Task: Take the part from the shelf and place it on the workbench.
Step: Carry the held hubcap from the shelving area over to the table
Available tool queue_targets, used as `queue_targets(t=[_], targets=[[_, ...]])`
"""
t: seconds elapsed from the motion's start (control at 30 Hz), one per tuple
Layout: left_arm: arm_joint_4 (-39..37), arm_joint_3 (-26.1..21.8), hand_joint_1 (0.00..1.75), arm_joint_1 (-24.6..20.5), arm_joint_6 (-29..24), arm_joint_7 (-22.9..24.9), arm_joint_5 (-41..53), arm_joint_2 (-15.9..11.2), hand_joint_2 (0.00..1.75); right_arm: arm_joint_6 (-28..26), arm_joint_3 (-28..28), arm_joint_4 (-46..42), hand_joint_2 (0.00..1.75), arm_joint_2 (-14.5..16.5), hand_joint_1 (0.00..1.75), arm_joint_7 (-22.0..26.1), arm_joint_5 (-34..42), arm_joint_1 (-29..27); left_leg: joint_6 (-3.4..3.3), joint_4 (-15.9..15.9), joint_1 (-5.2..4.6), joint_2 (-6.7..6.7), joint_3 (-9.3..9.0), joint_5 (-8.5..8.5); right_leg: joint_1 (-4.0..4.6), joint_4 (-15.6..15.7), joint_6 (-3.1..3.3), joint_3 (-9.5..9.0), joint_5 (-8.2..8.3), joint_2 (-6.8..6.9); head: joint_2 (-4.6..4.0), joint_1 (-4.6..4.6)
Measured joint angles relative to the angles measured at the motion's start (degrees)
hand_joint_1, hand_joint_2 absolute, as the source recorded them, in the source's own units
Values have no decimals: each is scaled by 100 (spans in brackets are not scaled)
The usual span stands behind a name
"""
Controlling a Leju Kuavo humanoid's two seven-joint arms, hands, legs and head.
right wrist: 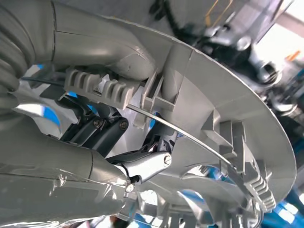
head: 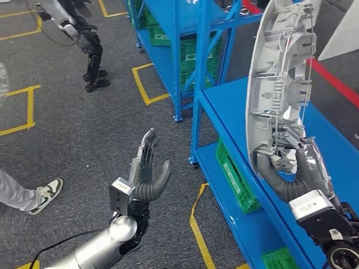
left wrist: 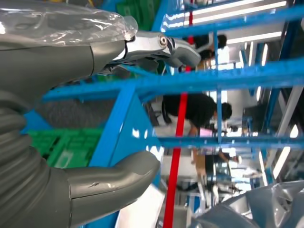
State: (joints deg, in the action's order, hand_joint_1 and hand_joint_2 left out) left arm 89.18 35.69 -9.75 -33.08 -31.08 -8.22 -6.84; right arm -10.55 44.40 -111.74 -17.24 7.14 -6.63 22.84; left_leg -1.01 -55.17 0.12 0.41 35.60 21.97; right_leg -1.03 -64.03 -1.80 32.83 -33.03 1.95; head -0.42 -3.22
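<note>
The part (head: pixel 279 78) is a large round grey plastic cover with ribs and a thin wire ring on its inner face. My right hand (head: pixel 292 168) grips it at its lower edge and holds it upright above the blue shelf (head: pixel 237 106). In the right wrist view the part's ribbed inner side (right wrist: pixel 215 114) sits close in front, with my right hand's fingers (right wrist: pixel 100 133) wrapped through its spokes. My left hand (head: pixel 146 174) hangs over the grey floor to the left of the shelf, fingers spread and holding nothing; its thumb (left wrist: pixel 107 180) shows in the left wrist view.
Green crates (head: pixel 235 179) sit on the lower levels of the blue racks (head: pixel 186 33). Yellow floor markings (head: pixel 146 89) cross the grey carpet. A person's shoe (head: pixel 46 193) is at the left, and another robot's legs (head: pixel 93 56) stand at the back left. People work beyond the racks (left wrist: pixel 193 109).
</note>
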Motion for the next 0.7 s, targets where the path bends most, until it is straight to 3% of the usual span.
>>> queue_targets(t=[0.07, 0.1, 0.13, 0.17, 0.23, 0.3, 0.37, 0.4, 0.47, 0.5, 0.53, 0.6, 0.63, 0.7], targets=[[0, 0, 0, 3, -2, -1, -1, 10, 175, 1, 23, 1, 175, 1, 175, 8, 3, -8, -36, -3, -14, -171, -30, 20, 5, -816, 7, 454, -248, -158, 0, 22], [0, 0, 0, 7, -3, -1, -1, 13, 175, 1, 33, 2, 175, 2, 175, 12, 3, -11, -44, -4, -22, -266, -49, 31, 7, -985, 15, 588, -221, -177, 0, 25], [0, 0, 0, 10, -3, -1, -2, 15, 175, 1, 42, 3, 175, 2, 175, 14, 3, -12, -46, -5, -28, -365, -76, 42, 7, -900, 30, 607, -64, -189, 0, 27], [0, 0, 0, 12, -3, -1, -2, 16, 175, 1, 48, 4, 175, 2, 175, 13, 3, -13, -41, -6, -31, -466, -108, 57, 7, -585, 51, 520, 195, -223, 0, 29], [-1, 0, 0, 12, -3, -1, -3, 19, 175, 1, 54, 8, 175, 3, 175, 11, 3, -11, -17, -15, -26, -647, -140, 81, -11, 235, 93, 234, 691, -497, 0, 34], [-2, 0, 0, 14, -3, 0, -4, 20, 175, 0, 59, 13, 175, 7, 175, 17, 3, -3, 31, -30, 6, -792, -84, 71, -21, 670, 106, 60, 833, -731, 0, 46], [-1, 0, 0, 25, -3, 1, -3, 16, 175, 1, 64, 14, 175, 20, 175, 21, 3, 3, 102, -20, 34, -934, -26, 40, -19, 765, 112, 1, 802, -663, 0, 53], [-1, 0, 0, 34, -3, 1, -3, 11, 175, 2, 65, 16, 175, 27, 175, 18, 3, 2, 132, -38, 25, -897, -7, 56, -23, 805, 127, -34, 806, -587, 0, 50], [1, 0, 0, 33, -3, -4, -2, 1, 175, 3, 68, 24, 175, 40, 175, 15, 7, 0, 187, -351, -11, -583, 148, 233, -41, 891, 175, -106, 825, -423, 0, 11], [0, 0, 0, 30, -3, -7, -3, -3, 175, 3, 73, 27, 175, 42, 175, 17, 11, -1, 206, -696, -14, -356, 327, 395, -32, 910, 198, -129, 827, -339, 0, -7], [0, 0, 0, 28, -3, -10, -3, -4, 175, 3, 79, 29, 175, 43, 175, 24, 16, -1, 228, -1108, -1, -215, 553, 563, -23, 916, 216, -134, 821, -254, 0, -25], [0, 0, 0, 39, -3, -11, -6, -7, 175, 3, 93, 29, 175, 44, 175, 40, 25, 0, 269, -1677, 41, -108, 897, 703, -12, 915, 226, -141, 800, -75, 0, -33], [0, 0, 0, 45, -3, -11, -7, -9, 175, 4, 97, 29, 175, 47, 175, 45, 29, 0, 286, -1647, 63, -88, 904, 620, -12, 915, 220, -149, 788, 8, 0, -39], [0, 0, 0, 49, -6, -11, -8, -13, 175, 4, 101, 30, 175, 57, 175, 48, 37, 0, 305, -948, 91, 33, 553, 240, -17, 914, 187, -183, 755, 151, 0, -52]])
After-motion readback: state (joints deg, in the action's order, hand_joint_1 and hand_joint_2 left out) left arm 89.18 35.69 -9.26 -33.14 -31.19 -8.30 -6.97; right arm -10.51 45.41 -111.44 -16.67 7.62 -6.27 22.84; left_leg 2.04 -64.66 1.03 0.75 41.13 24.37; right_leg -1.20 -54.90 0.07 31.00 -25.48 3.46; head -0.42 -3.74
